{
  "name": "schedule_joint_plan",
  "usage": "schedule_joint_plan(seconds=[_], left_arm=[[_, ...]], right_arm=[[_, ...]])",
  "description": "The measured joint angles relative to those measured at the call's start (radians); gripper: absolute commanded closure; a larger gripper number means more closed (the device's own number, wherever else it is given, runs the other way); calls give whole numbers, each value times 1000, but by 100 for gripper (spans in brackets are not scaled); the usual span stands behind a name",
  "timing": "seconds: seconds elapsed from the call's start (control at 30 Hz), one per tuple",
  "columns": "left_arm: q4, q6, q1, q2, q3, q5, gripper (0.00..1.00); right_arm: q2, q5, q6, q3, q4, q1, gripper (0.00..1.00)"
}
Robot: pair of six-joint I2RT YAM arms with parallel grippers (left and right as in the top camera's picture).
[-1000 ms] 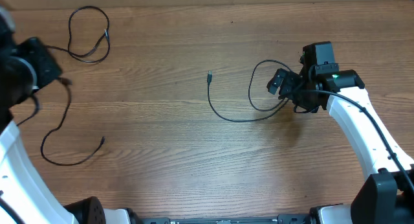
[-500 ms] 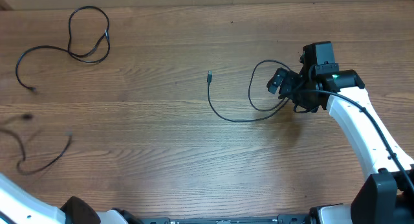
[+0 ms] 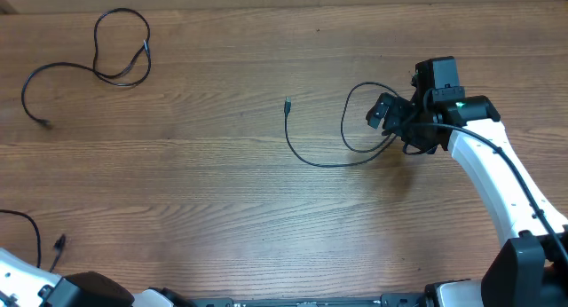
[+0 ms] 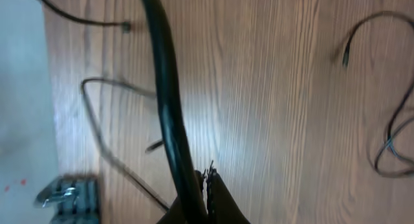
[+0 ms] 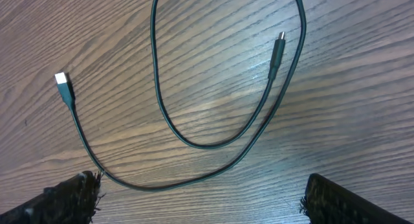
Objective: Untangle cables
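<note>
Three thin black cables lie apart on the wooden table. One cable [image 3: 115, 50] is looped at the far left. A second cable [image 3: 324, 161] curls in the middle, its loop [image 5: 226, 101] lying just ahead of my right gripper [image 5: 207, 199], which stands wide open above the wood. This cable's silver plug [image 5: 61, 78] lies to the left. The third cable [image 3: 31, 229] sits at the near left corner. My left gripper [image 4: 208, 185] is shut, and that thin cable [image 4: 97, 130] runs into its jaws. A blurred thicker black cord [image 4: 165, 88] crosses in front.
The table's front edge with grey floor [image 4: 19, 88] is close beside the left gripper, and a metal clamp [image 4: 68, 195] sits on that edge. The left arm [image 3: 84, 291] fills the near left corner. The right arm [image 3: 488, 165] reaches in from the near right.
My left arm has pulled back to the near left corner, dragging its cable from mid-left toward the front edge and uncovering the far-left cable's tail. The right arm has not moved.
</note>
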Motion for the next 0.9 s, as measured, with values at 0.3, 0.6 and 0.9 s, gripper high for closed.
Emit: schedule_joint_plan(seconds=[0.3,0.6,0.9], left_arm=[[410,175,0,1,-115,197,96],[589,237,0,1,-113,370,96],[423,222,-3,-1,-203,291,95]], right_arm=[[0,5,-1,0,-1,0,0],[0,5,0,0,-1,0,0],[0,5,0,0,0,0,0]])
